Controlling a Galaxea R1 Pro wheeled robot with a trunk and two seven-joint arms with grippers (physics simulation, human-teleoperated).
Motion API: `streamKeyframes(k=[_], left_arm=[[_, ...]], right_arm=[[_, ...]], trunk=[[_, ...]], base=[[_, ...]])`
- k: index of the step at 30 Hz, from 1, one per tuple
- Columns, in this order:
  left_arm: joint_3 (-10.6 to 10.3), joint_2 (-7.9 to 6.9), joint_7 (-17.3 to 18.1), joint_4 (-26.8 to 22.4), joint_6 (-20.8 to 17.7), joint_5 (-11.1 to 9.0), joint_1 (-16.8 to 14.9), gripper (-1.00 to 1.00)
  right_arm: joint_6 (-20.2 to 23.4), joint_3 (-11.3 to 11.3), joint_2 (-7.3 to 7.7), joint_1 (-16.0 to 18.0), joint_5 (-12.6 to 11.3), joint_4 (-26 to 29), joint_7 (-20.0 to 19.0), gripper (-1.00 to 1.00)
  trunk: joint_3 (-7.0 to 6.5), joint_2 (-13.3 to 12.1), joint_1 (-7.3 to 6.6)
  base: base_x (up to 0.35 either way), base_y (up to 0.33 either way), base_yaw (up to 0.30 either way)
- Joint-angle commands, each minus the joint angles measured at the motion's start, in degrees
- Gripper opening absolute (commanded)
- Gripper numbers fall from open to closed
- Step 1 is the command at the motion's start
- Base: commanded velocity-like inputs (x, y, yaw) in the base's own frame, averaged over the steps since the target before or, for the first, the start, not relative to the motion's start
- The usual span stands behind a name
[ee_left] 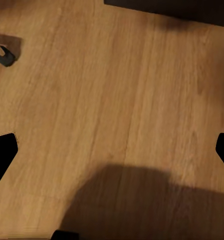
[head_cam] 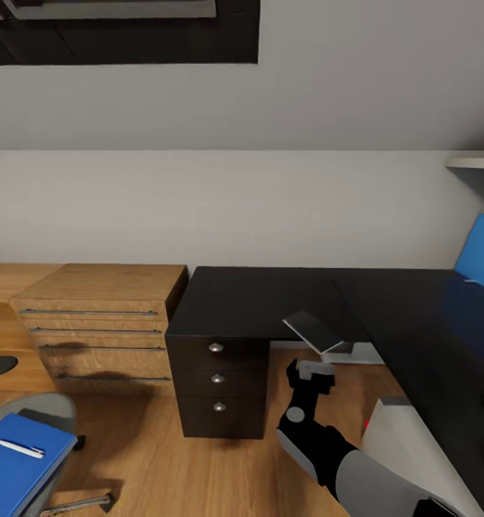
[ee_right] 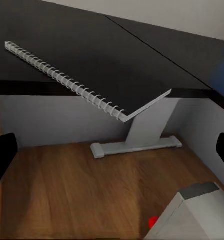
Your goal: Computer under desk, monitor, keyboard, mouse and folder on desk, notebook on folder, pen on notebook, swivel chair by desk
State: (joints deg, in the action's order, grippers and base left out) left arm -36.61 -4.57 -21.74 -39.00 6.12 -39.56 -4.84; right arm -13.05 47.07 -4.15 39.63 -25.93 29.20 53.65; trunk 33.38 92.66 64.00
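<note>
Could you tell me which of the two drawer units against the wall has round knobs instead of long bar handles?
The black drawer unit under the desk, with three round silver knobs. The light wooden unit at its left has long bar handles.

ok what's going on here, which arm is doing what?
The right gripper is just off the front edge of the desk, fingers wide open and holding nothing. The spiral notebook is on the desk with one corner sticking out past that edge. The blue folder is on the swivel chair, with the pen on top of it. The left gripper is open over the wooden floor.
</note>
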Motion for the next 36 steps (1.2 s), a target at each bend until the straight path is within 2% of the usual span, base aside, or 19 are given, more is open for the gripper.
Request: streamKeyframes(k=[1,3,4,5,14,17,20,21,24,27,36], left_arm=[[-0.48,-0.05,-0.40,-0.01,0.36,-0.60,-0.08,1.00],[-0.48,-0.02,-0.40,0.09,0.37,-0.60,-0.08,1.00],[-0.48,-0.01,-0.40,0.19,0.37,-0.60,-0.08,1.00],[-0.48,-0.01,-0.40,0.21,0.36,-0.60,-0.08,1.00],[-0.48,-0.01,-0.40,0.24,0.30,-0.60,-0.08,1.00],[-0.48,-0.01,-0.40,0.28,0.30,-0.67,-0.08,1.00],[-0.48,-0.01,-0.40,0.31,0.29,-0.68,-0.08,1.00],[-0.48,-0.01,-0.40,0.32,0.29,-0.69,-0.08,1.00],[-0.48,0.08,-0.39,0.58,0.29,-0.67,-0.08,1.00],[-0.40,0.97,-0.28,1.94,0.32,-0.62,-0.08,1.00],[-0.36,1.98,-0.23,3.43,0.37,-0.52,-0.08,1.00]], right_arm=[[-0.66,0.35,0.04,0.09,-0.60,-0.91,-1.22,1.00],[-3.50,0.30,-0.04,0.09,-0.55,-4.74,-6.32,1.00],[-6.73,0.32,-0.17,0.09,-0.53,-7.35,-9.72,1.00],[-7.40,0.33,-0.19,0.09,-0.53,-7.87,-10.40,1.00],[-8.68,0.53,-0.50,0.09,-0.52,-8.92,-12.49,1.00],[-9.14,0.43,-2.88,0.09,-0.47,-11.17,-14.08,1.00],[-10.64,0.41,-3.35,0.09,-0.31,-12.61,-15.20,1.00],[-12.25,0.40,-3.50,0.09,-0.05,-13.20,-16.75,1.00],[-14.30,0.40,-3.60,0.09,0.14,-13.70,-19.33,1.00],[-15.85,0.35,-3.66,0.09,0.23,-14.64,-21.47,1.00],[-18.83,-0.18,-3.55,0.09,-0.06,-14.96,-22.17,1.00]], trunk=[[0.13,0.03,0.00],[0.26,0.03,0.00],[0.33,0.03,0.00],[0.40,0.03,0.00],[1.01,0.03,0.00],[1.20,0.03,0.00],[1.37,0.03,0.00],[1.42,0.03,0.00],[1.55,0.03,0.00],[1.67,0.03,0.00],[2.00,0.03,0.00]], base=[[0.000,0.000,0.212],[0.000,0.000,0.211],[0.000,0.000,0.208],[0.000,0.000,0.208],[0.000,0.000,0.208],[0.000,0.000,0.221],[0.000,0.000,0.236],[0.000,0.000,0.246],[0.000,0.000,0.251],[0.000,0.000,0.256],[0.000,0.000,0.260]])
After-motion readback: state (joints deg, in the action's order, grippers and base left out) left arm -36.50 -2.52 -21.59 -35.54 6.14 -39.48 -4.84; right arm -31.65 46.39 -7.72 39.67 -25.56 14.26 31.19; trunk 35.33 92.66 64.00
